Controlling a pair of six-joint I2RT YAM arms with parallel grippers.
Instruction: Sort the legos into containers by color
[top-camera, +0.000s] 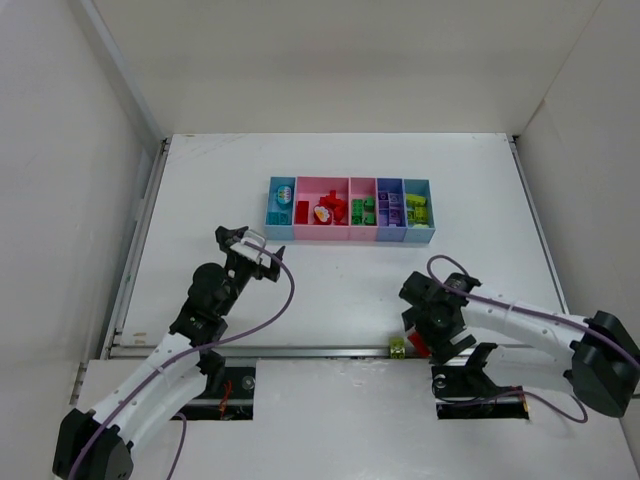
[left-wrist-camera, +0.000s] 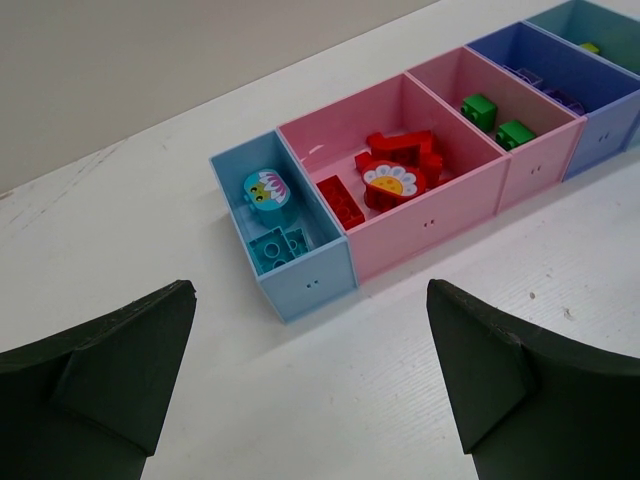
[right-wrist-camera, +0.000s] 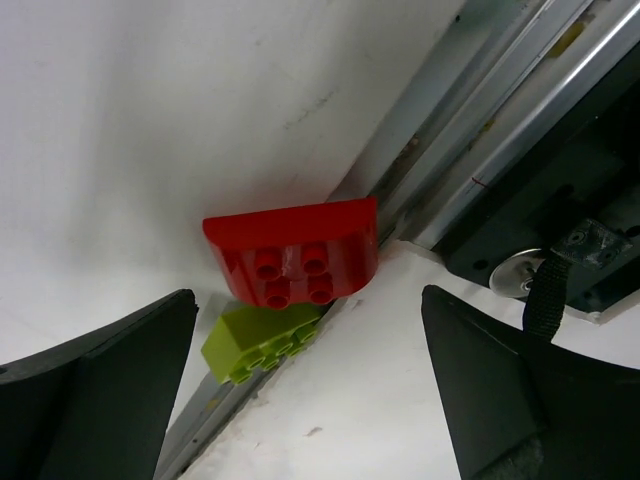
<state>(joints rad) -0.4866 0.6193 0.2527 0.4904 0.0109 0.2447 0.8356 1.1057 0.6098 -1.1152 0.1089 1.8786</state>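
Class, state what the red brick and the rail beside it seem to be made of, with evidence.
Red brick: probably moulded plastic, glossy; even colour, soft highlights, moulded studs. Rail: likely metal, perhaps aluminium, satin silver; straight grooves with a dull linear sheen.

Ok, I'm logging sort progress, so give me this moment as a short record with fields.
bins: five in a row, far side of table
left blue bin: teal bricks
wide pink bin: red bricks
small pink bin: green bricks
loose: red brick and lime brick, touching, against the near rail
left gripper: jaws open, empty, facing the bins
right gripper: jaws open, empty, above the loose pair
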